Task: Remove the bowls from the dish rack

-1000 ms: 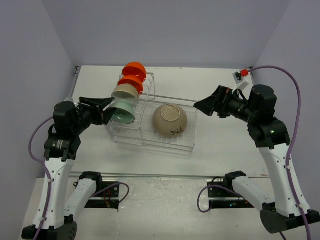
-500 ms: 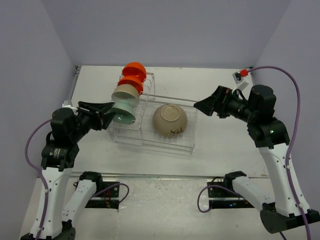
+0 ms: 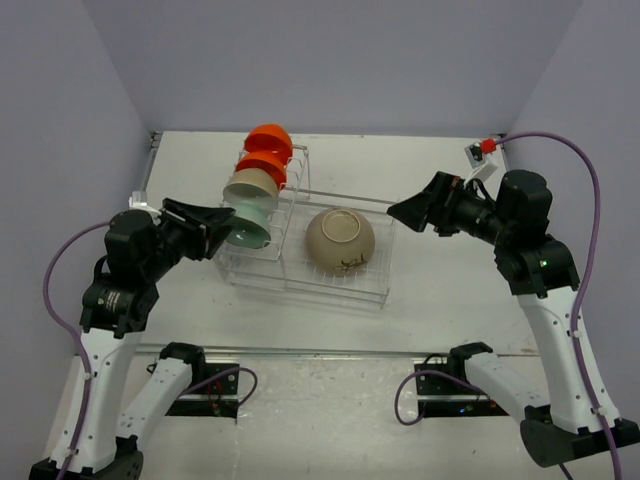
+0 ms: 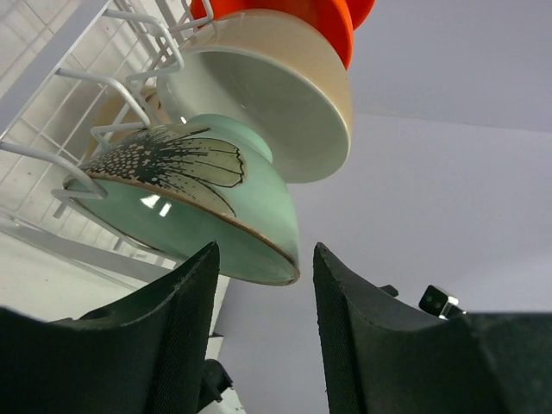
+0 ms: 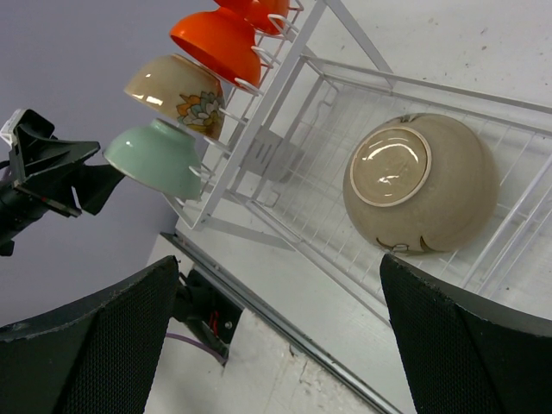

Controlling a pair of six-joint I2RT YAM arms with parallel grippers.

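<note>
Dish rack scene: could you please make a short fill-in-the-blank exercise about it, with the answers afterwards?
The upright section of the dish rack holds ____ bowls. The two farthest bowls are ____. The nearest bowl, by the open left tool, is pale ____.
Answers: four; orange; green.

In the taller slotted section of the white wire dish rack (image 3: 312, 282), four small bowls are held on edge in a row: an orange bowl (image 3: 268, 138) farthest, a second orange bowl (image 3: 262, 167), a beige bowl (image 3: 250, 185) and, nearest, a mint-green bowl (image 3: 247, 222) marked with a dark wing pattern. A larger tan bowl (image 3: 340, 240) is laid mouth-down in the lower basket.
</note>
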